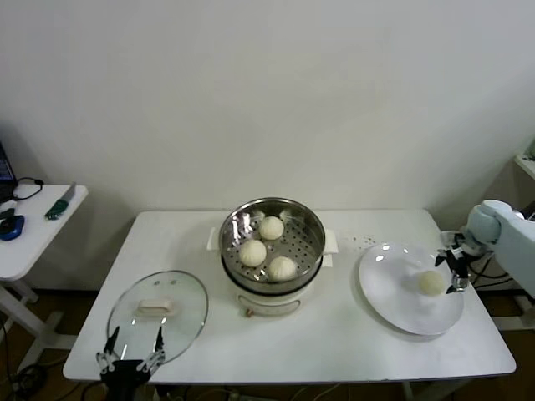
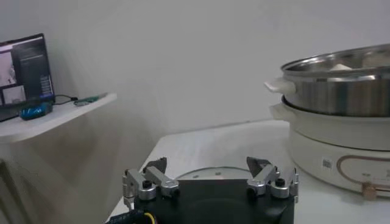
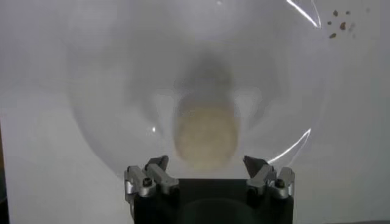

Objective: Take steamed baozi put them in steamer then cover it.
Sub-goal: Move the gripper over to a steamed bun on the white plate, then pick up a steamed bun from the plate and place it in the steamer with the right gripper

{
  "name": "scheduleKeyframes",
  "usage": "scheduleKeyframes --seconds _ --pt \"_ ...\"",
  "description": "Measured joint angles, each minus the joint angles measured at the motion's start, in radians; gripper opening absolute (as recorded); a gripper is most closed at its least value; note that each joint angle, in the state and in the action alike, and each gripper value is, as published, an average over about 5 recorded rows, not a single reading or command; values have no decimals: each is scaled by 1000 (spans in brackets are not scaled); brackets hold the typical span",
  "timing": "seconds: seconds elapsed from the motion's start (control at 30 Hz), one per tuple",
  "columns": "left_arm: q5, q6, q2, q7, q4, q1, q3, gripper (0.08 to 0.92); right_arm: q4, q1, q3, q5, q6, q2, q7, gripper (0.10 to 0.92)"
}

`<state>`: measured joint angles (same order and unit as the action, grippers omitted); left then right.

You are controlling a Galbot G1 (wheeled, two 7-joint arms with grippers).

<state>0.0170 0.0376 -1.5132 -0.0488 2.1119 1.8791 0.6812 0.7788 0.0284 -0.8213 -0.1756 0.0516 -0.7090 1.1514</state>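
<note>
White table (image 1: 334,334) under a bare wall: the last steamed baozi (image 1: 431,282) lies on the plate (image 1: 393,292) at the right, three more already in the steamer (image 1: 313,224) at centre. A soft, round bun could roll or squash if pinched off-centre. Right gripper (image 1: 452,269) hovers just over it, jaws wide, holding nothing. Left gripper (image 1: 132,351) waits open near the glass lid (image 1: 180,322).

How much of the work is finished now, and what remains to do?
Done: three baozi lie in the steamer. In hand: the right gripper, open, is at the last baozi on the white plate, not yet gripping it. Left: move that bun, then cover with the glass lid, near the open left gripper.
</note>
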Motion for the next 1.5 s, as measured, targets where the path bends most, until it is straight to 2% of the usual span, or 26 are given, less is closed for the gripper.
scheduleKeyframes --seconds 0.47,0.67,0.9,1.07,1.5 --pt "-41 -13 6 0 -5 -22 15 823 -65 -19 8 -33 18 -70 8 811" --pt "-47 -15 6 0 -6 -21 12 823 -75 -14 5 -36 23 -76 20 709" --pt "-51 -17 6 0 -5 -22 12 823 -59 9 -26 -3 7 -66 22 666" --pt "-56 -20 9 7 3 -20 4 823 -12 88 -123 122 -50 -50 10 662" --pt "-41 -33 24 49 52 7 -31 823 123 496 -568 624 -199 -136 -28 670"
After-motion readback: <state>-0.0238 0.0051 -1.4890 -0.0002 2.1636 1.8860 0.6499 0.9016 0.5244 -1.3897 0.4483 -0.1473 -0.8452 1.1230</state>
